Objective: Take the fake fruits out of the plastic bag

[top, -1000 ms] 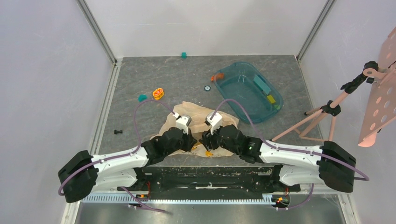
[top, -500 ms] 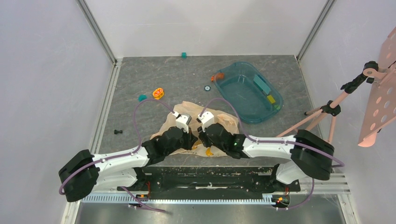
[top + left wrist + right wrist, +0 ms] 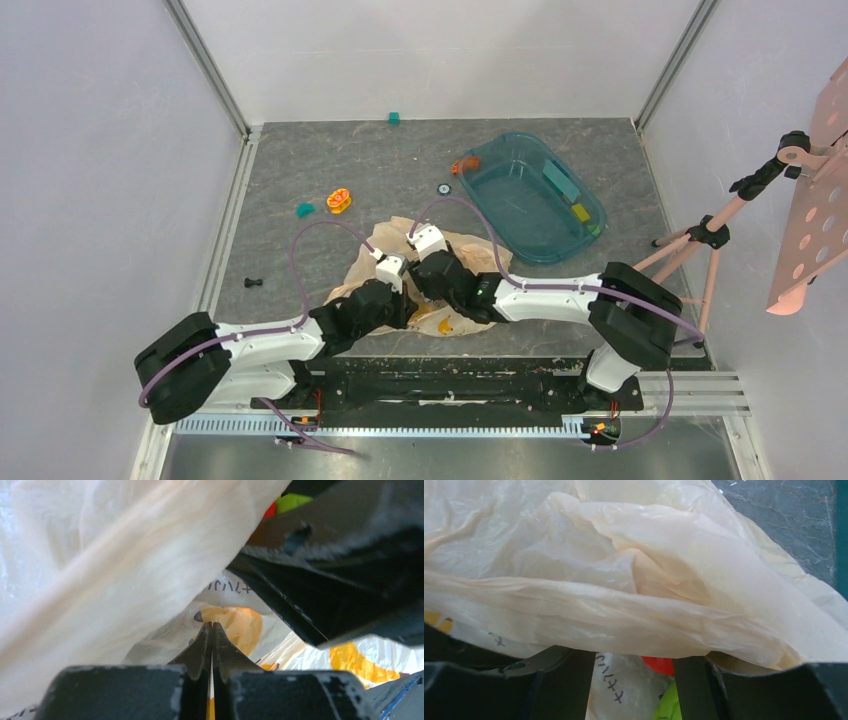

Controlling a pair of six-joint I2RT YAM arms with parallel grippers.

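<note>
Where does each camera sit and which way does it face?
Top external: above and behind the arms, looking down at the table; both arms show, over the plastic bag.
Left wrist: on that arm, looking along shut left fingers at the bag.
Right wrist: likewise, past the open right fingers at bag folds.
Both wrist views share the green fruit and red fruit.

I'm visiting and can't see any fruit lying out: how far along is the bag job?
Done: nothing, no fruit lies on the table. In hand: left hand shut, apparently pinching the plastic bag; right hand open at the red fruit and green fruit inside. Left: every fruit.
</note>
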